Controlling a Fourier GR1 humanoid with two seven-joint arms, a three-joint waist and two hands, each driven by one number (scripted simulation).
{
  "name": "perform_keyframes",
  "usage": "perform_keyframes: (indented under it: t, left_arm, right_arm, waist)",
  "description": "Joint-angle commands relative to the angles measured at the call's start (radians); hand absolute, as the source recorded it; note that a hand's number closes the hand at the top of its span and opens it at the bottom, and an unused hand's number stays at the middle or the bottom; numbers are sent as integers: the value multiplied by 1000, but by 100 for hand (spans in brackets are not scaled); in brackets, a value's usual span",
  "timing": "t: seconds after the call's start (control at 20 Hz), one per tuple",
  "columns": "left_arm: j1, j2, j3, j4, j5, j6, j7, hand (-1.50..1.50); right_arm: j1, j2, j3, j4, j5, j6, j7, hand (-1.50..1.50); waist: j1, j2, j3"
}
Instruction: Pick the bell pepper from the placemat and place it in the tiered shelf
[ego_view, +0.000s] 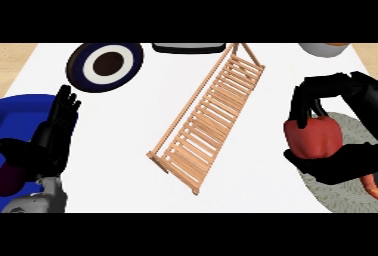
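A red bell pepper (314, 137) hangs at the right of the head view, just above the grey placemat (345, 192). My right hand (334, 100) is shut on it, fingers curled over its top and thumb under it. The slatted wooden tiered shelf (210, 117) runs diagonally across the middle of the white counter, to the left of the pepper. My left hand (57, 122) rests open at the left edge, fingers pointing up.
A dark blue plate with a white and brown centre (105, 65) sits at the back left. A blue object (22, 115) lies under my left hand. A dark-rimmed dish (188, 47) and a grey bowl (323, 48) stand along the back edge. An orange item (371, 186) lies on the placemat.
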Motion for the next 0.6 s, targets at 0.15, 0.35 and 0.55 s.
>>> perform_keyframes:
  t: [0.15,0.35,0.55]
  left_arm:
    - [17,-4,0,-17,-1,-18,-2,0]
    - [-56,6,17,-30,-4,0,82,0]
    - [-37,-34,-17,-30,-34,20,78,0]
  right_arm:
    - [-109,119,72,245,169,-123,-146,150]
    - [-104,162,84,362,236,-196,-253,150]
    - [-114,207,127,439,312,-263,-346,150]
  waist:
    - [1,0,0]
    - [-1,1,1]
    - [-3,1,1]
